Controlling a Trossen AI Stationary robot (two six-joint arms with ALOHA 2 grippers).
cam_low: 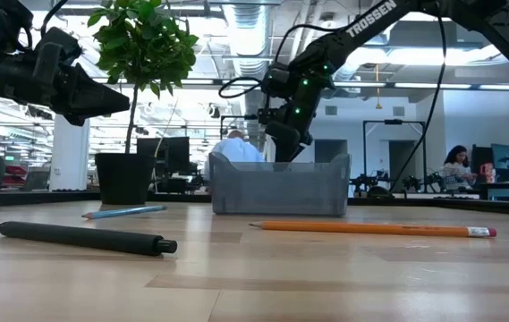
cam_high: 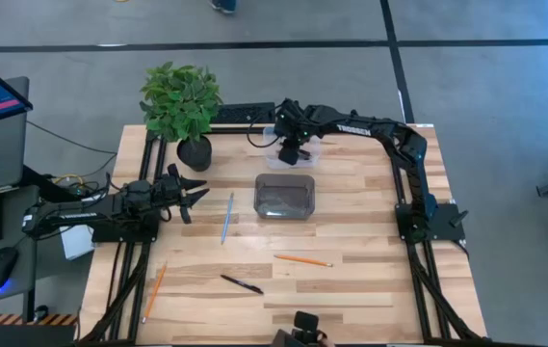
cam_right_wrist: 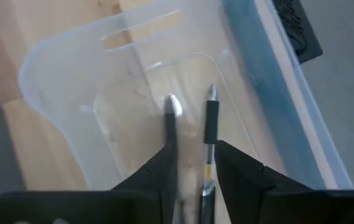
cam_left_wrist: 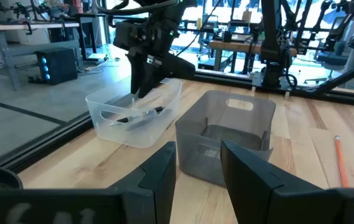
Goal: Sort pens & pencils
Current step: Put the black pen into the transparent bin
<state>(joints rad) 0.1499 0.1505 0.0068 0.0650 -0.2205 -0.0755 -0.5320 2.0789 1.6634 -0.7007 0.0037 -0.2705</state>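
Note:
Two black pens [cam_right_wrist: 210, 124] [cam_right_wrist: 171, 121] lie side by side on the floor of a clear bin [cam_high: 314, 152] at the table's far edge. My right gripper [cam_high: 294, 154] hangs over them, pointing down, open [cam_right_wrist: 195, 152], and I see no touch. A third black pen [cam_high: 242, 283] lies flat near the table's near edge. A light blue pencil [cam_high: 227, 217] lies left of the grey bin [cam_high: 285, 196], one orange pencil [cam_high: 302, 259] in front of it, and another [cam_high: 155, 292] by the left edge. My left gripper [cam_high: 192, 193] waits open at the left.
A potted plant [cam_high: 182, 106] stands at the far left corner, close to my left gripper. The grey bin sits mid-table just in front of the clear bin. Bare wood lies to the right of the bins and along the near edge. People sit in the room beyond.

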